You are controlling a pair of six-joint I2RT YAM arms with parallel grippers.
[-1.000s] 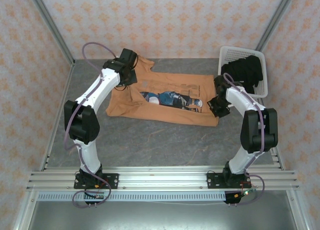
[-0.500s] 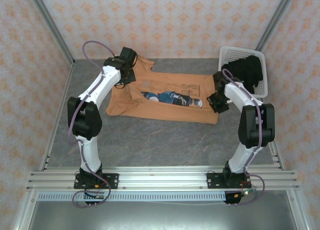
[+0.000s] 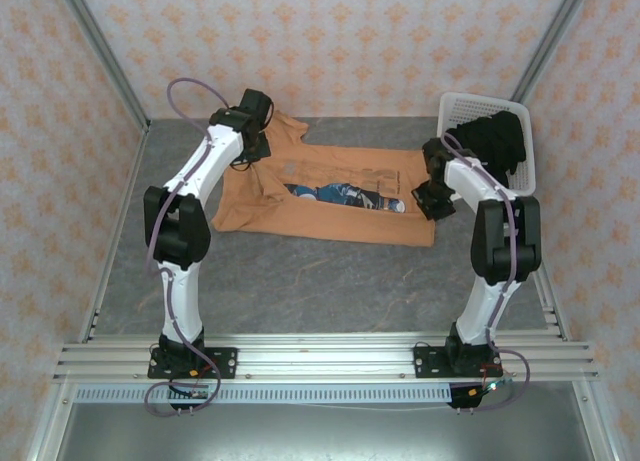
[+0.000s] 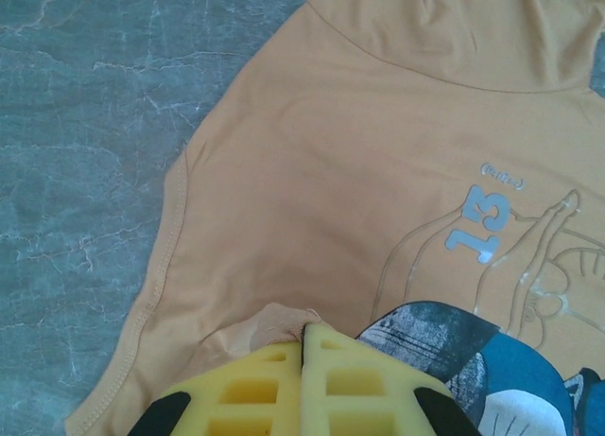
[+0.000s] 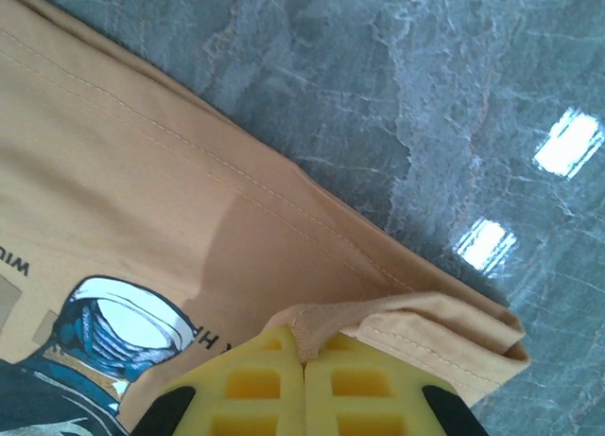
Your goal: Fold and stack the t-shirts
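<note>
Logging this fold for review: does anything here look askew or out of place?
Nothing damaged. The orange-tan printed t-shirt lies slightly crooked on the grey table, its cloth bunched where the left gripper and right gripper pinch it. The black cloth shirts heap over the rim of the white plastic lattice basket.

The printed shirt (image 3: 330, 196) lies spread across the far middle of the table (image 3: 300, 281), with the left gripper (image 3: 253, 149) pinching its left part and the right gripper (image 3: 431, 198) its right edge, and the basket (image 3: 458, 108) in the far right corner holds the other shirts (image 3: 490, 146).
</note>
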